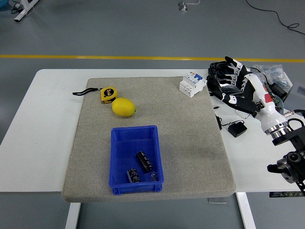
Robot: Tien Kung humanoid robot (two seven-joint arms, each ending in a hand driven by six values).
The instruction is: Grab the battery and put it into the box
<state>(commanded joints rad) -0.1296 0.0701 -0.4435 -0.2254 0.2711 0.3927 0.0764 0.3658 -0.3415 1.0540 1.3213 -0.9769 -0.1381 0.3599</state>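
Two black cylindrical batteries lie inside the blue box [120, 147] on the grey mat: one battery [145, 160] near its middle, another battery [133, 175] by its near wall. My right hand [229, 82] is far from the box, over the table's right side above a black pouch, with fingers spread and holding nothing. The left arm does not show.
A lemon [123, 107] and a yellow tape measure [108, 94] sit on the mat behind the box. A white circuit breaker [192, 84] stands at the mat's back right. A black pouch [224, 81], a small black adapter [236, 129] and a dish of parts [281, 109] crowd the right side.
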